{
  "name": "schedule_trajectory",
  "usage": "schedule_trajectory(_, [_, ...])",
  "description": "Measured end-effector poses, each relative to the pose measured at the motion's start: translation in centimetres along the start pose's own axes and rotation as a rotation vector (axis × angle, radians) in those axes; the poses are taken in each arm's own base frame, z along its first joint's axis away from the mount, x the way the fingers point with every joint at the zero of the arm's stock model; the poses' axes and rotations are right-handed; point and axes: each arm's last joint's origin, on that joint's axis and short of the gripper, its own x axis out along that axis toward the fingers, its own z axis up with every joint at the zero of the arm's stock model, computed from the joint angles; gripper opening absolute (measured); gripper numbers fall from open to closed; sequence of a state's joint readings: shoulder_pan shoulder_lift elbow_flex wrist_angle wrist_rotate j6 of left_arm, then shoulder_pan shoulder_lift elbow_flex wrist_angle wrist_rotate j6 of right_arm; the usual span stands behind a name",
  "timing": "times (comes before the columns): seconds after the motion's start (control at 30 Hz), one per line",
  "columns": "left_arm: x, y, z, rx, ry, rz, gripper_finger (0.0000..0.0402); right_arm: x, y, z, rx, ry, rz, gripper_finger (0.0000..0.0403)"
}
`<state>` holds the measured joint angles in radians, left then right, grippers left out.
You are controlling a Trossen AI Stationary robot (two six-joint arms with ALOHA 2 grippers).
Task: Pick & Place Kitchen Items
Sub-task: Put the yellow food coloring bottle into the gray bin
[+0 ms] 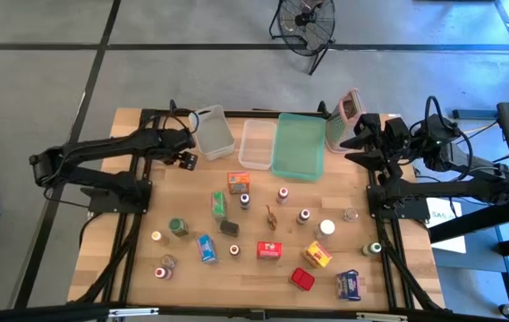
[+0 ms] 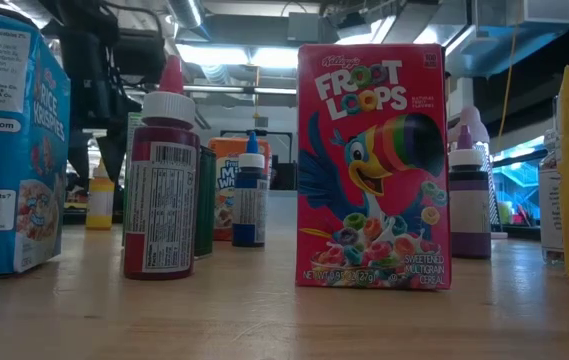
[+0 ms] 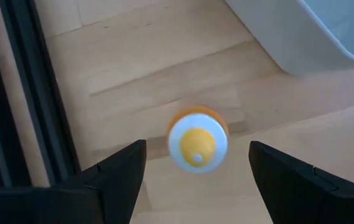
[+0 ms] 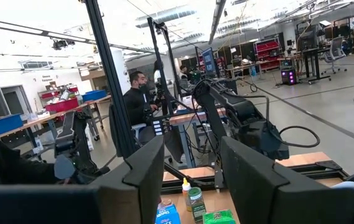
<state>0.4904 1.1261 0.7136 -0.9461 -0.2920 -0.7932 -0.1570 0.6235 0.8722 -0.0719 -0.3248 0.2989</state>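
From the overhead camera I see my left claw (image 1: 188, 159) in the upper left of the wooden desk (image 1: 138, 277), just below the clear plastic bin (image 1: 212, 132) at the back row. Its wrist camera shows the two dark fingers (image 3: 124, 171) spread wide and holding nothing, with a small yellow-capped bottle with a white collar (image 3: 197, 140) standing upright on the desk between them, seen from above; the corner of the clear bin sits in that picture's upper right. My right claw (image 1: 354, 143) is raised at the upper right of the overhead frame, beside the tall grey container with a pink rim (image 1: 344, 117), and its wrist camera looks level into the room; its fingers (image 4: 142, 171) stand partly apart with nothing between them. The other kitchen items are scattered over the middle and lower part of the desk: an orange box (image 1: 238, 182), a red cereal box (image 1: 269, 249), a yellow packet (image 1: 318, 256), a flat red box (image 1: 302, 279), two blue packets (image 1: 206, 248) and (image 1: 350, 285), and several little capped bottles. To the right of the clear bin sit a second clear bin (image 1: 257, 143) and a teal tray (image 1: 297, 146). A person (image 4: 136, 99) sits at a bench in the room behind.
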Motion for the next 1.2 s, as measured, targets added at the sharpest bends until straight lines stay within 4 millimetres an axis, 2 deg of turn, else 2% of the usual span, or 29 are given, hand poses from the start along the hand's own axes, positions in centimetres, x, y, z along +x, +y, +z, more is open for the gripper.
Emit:
schedule_trajectory(0.53, [0.5,0.4,1.3,0.005,-0.018,-0.052,0.0278,0.0,0.0,0.0,0.0,0.0,0.0,0.016])
schedule_trajectory(0.97, [0.8,1.1,1.5,-0.028,0.046,-0.061,0.0278,0.0,0.0,0.0,0.0,0.0,-0.001,0.016])
schedule_trajectory(1.2, [1.8,0.8,1.7,-0.006,0.107,-0.051,0.0278,0.1,-0.1,-0.1,0.001,0.003,-0.004,0.016])
